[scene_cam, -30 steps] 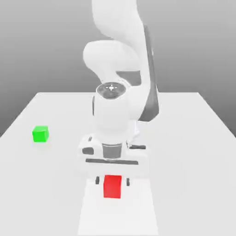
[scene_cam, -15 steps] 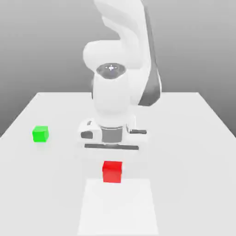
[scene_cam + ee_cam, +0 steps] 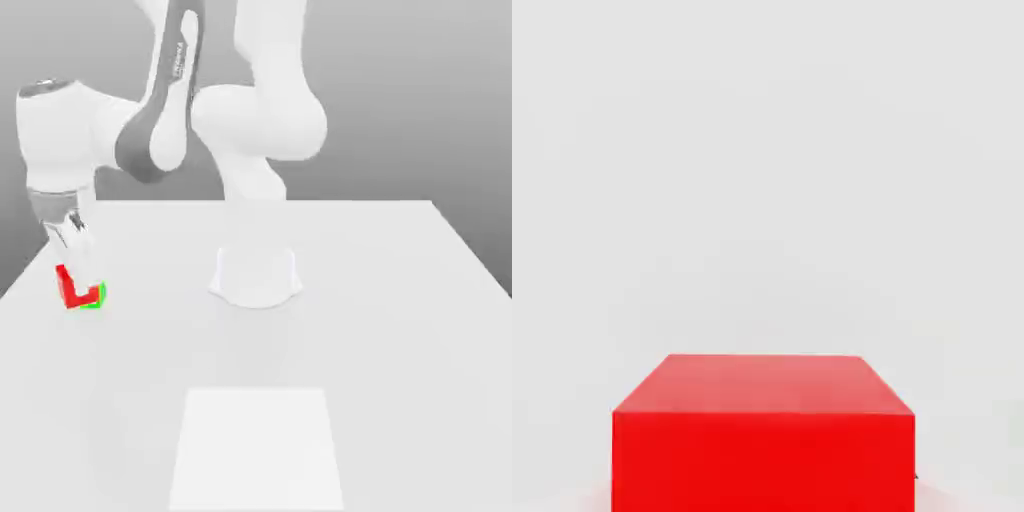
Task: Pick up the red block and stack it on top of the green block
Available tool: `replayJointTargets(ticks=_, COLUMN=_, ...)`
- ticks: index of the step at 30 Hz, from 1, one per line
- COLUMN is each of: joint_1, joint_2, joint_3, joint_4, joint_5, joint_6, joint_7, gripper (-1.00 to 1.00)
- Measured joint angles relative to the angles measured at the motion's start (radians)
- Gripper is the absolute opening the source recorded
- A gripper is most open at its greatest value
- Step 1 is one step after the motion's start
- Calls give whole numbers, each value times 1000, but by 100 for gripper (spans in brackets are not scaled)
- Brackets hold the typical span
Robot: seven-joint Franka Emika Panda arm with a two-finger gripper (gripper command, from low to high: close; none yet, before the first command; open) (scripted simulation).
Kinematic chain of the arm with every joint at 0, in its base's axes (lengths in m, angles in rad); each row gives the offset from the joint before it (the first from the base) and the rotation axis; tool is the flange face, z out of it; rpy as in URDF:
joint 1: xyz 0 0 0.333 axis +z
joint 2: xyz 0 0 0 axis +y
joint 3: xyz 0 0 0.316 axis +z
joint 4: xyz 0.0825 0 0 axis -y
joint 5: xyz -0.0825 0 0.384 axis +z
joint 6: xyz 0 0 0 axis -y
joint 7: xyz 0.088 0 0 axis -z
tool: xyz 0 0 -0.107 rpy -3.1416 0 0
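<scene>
The red block (image 3: 67, 284) hangs at the exterior view's left, right over the green block (image 3: 94, 298). It covers most of the green block, of which just a thin edge and corner peek out at its lower side. Whether the two blocks touch I cannot tell. My gripper (image 3: 72, 255) points down directly above the red block and is shut on it. In the hand view the red block (image 3: 764, 430) looms large and close, with the pale table (image 3: 768, 150) beyond it.
The arm's white base (image 3: 255, 276) stands at the middle of the white table (image 3: 400, 300). A lighter square patch (image 3: 256, 450) lies on the table's near side. The table's left edge runs close to the blocks.
The arm has lifted the red block from the near middle of the table and swung it to the exterior view's left, down over the green block. The green block has not moved.
</scene>
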Motion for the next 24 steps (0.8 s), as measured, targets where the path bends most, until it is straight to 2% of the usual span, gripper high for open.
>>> replayJointTargets(ticks=5, joint_1=-206, joint_2=-40, joint_3=-103, joint_4=-23, joint_5=-46, joint_6=-21, joint_7=70, gripper=-100)
replayJointTargets(ticks=7, joint_1=-235, joint_2=-33, joint_3=-137, joint_4=-30, joint_5=-31, joint_6=-14, joint_7=69, gripper=-100)
replayJointTargets(ticks=16, joint_1=-85, joint_2=99, joint_3=-234, joint_4=-34, joint_5=210, joint_6=72, joint_7=-91, gripper=-100)
replayJointTargets(ticks=24, joint_1=12, joint_2=210, joint_3=-269, joint_4=-29, joint_5=417, joint_6=141, joint_7=-231, gripper=-100)
